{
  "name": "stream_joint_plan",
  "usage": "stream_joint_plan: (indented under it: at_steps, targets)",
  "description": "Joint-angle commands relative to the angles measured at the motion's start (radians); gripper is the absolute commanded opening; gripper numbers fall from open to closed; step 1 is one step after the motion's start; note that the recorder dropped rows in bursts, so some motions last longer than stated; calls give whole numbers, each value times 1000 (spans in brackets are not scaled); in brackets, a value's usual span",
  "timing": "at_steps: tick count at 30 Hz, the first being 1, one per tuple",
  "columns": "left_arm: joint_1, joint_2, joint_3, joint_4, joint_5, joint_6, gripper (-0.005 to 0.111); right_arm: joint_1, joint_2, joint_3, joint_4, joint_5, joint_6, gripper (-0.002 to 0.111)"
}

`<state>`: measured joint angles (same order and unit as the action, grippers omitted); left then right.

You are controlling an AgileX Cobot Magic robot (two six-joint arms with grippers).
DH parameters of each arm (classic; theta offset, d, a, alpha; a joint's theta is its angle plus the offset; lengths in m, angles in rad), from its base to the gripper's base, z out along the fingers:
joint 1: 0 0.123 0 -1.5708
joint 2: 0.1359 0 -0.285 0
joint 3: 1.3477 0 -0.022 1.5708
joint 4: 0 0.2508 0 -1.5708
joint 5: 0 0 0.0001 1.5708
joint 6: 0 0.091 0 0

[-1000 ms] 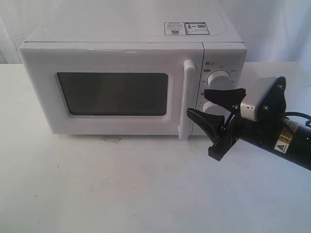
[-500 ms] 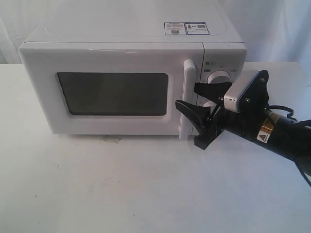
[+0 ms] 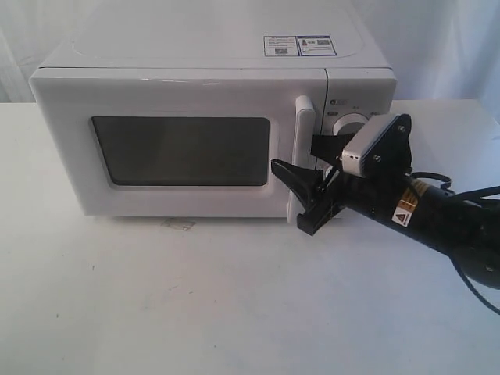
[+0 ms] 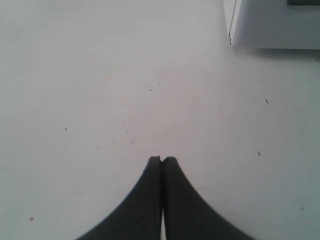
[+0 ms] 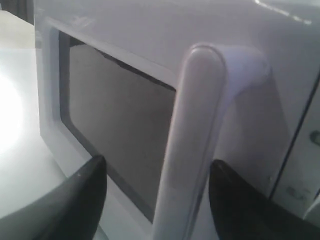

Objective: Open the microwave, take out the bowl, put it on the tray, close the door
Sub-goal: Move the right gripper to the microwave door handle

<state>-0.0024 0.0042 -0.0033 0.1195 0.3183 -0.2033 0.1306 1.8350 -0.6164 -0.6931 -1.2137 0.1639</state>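
Door (image 3: 66,148) handle (image 5: 192,130) stands between the part-open jaws of your right gripper (image 3: 294,155), not yet clamped. Your left gripper (image 4: 162,161) lies closed and empty over the table (image 4: 100,75). Microwave (image 3: 211,47) is shut, bowl unseen; you have every step left.

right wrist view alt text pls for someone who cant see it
The open right gripper has one black finger on each side of the white bar handle of the microwave door, not yet closed on it. The door's dark window lies behind.
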Motion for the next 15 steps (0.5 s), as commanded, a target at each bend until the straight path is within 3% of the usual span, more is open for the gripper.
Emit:
stream_joint_plan:
  at_steps: [1, 4, 10, 15]
  targets:
    - [1, -4, 3, -7, 15, -2, 0, 9, 31, -12, 31, -7, -4, 57]
    - [1, -4, 3, -7, 15, -2, 0, 9, 31, -12, 29, -7, -4, 56]
    - [1, -4, 3, -7, 15, -2, 0, 9, 31, -14, 27, -7, -1, 40]
    - [1, -4, 3, -7, 15, -2, 0, 9, 20, -28, 32, -7, -1, 41]
